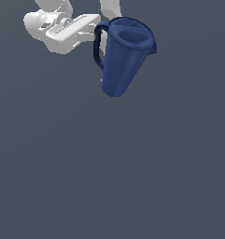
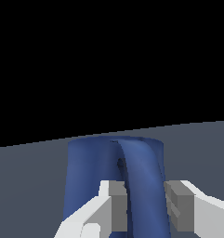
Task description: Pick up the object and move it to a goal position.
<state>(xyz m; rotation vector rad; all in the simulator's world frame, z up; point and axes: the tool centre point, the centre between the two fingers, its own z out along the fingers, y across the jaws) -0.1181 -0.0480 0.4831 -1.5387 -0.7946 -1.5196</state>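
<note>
Exterior view: a dark blue tapered pitcher with loop handle and wide round rim hangs tilted above the plain grey floor, narrow base down and toward the exterior view's left, mouth up toward its right. The white arm's gripper meets the handle from the exterior view's left.

Wrist view: grey fingertips stand narrowly parted on either side of the handle's blue strap, apparently clamping it; the pitcher's body lies straight ahead of the gripper. No goal marker shows.
</note>
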